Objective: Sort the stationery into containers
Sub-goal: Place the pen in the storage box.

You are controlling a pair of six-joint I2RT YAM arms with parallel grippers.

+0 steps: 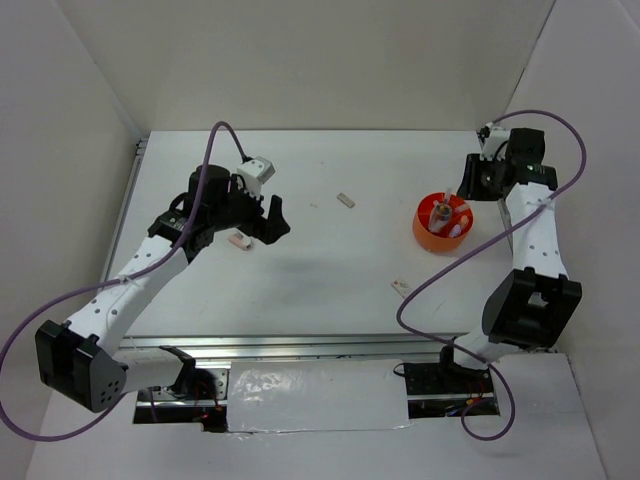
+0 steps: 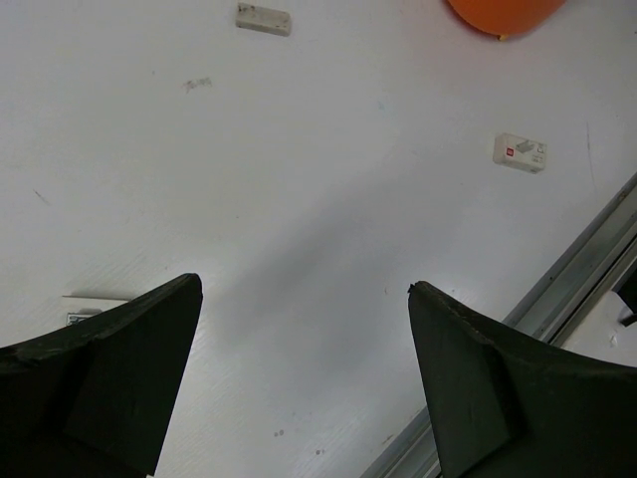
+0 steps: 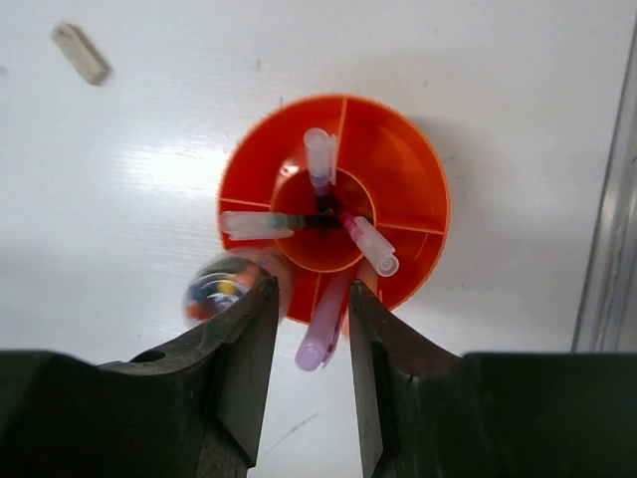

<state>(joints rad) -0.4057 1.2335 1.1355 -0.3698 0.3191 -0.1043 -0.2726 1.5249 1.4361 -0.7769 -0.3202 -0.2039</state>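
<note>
the orange tub [image 3: 398,164] sits toward the right side of the white table [image 1: 330,270], split by an inner ring and spokes into compartments. 3 clear-capped pens [image 3: 317,151] stand in the inner ring, each leaning outward a different way. a lilac pen [image 3: 320,334] leans out over the rim on the side nearest the right wrist camera. a stubby tube [image 3: 214,289] shows at the tub's rim beside it, washed out by glare, and i cannot tell whether it stands inside or outside the wall. the right gripper [image 3: 313,283] hangs directly over the tub, its jaws a narrow way apart with the lilac pen running up between them. a strip of gap shows between the pen and the finger on the view's left; whether the other finger touches the pen i cannot tell. out on the table, 1 plain white block [image 1: 346,200] lies left of the tub toward the middle. a 2nd white block with a red mark [image 2: 520,152] lies closer to the near rail. both are well apart from the tub. a small pink block [image 1: 239,241] lies on the left side, just beside the left gripper [image 2: 304,287], which hovers over bare table with its jaws spread wide.
</note>
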